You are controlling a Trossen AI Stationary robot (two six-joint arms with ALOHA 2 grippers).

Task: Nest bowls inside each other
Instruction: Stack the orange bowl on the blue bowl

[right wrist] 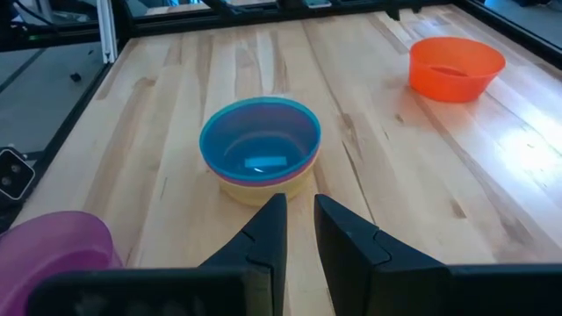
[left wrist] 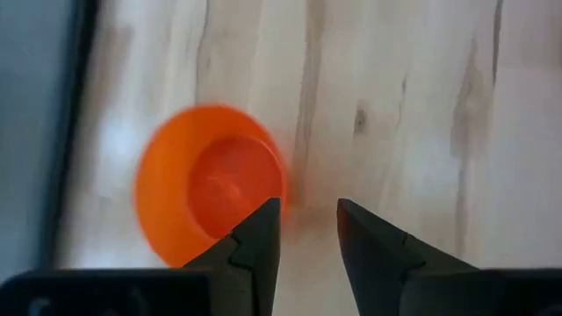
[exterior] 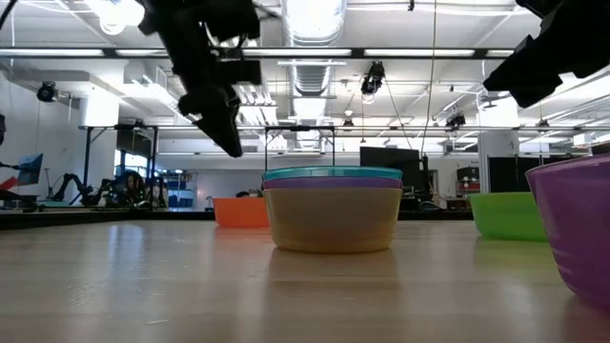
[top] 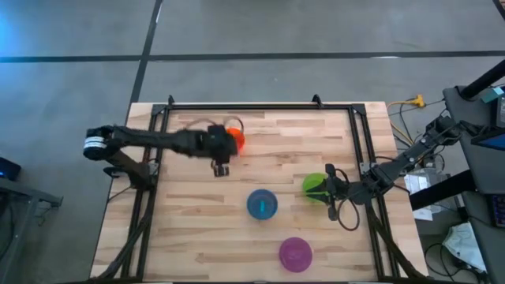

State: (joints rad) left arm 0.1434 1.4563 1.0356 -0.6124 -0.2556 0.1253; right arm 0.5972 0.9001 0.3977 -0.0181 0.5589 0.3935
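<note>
The red bowl (top: 235, 139) stands upright on the table's far left part, seen too in the left wrist view (left wrist: 211, 186). My left gripper (top: 221, 167) (left wrist: 309, 215) hovers above the table beside it, fingers pointing down, open and empty. A cyan bowl sits in a purple one, and that in a yellow one, as one stack (top: 262, 203) (right wrist: 261, 151) at mid-table. The green bowl (top: 314, 185) (exterior: 505, 215) rests on the table at the right. My right gripper (top: 331, 189) (right wrist: 299, 215) is raised above it, narrowly open and empty. The magenta bowl (top: 295, 254) stands near the front edge.
A black metal frame (top: 260, 106) runs along the table's far, left and right sides. Bare wood lies between the red bowl and the stack, and across the near left part of the table (top: 173, 237). Cables and equipment (top: 465, 158) sit off the right edge.
</note>
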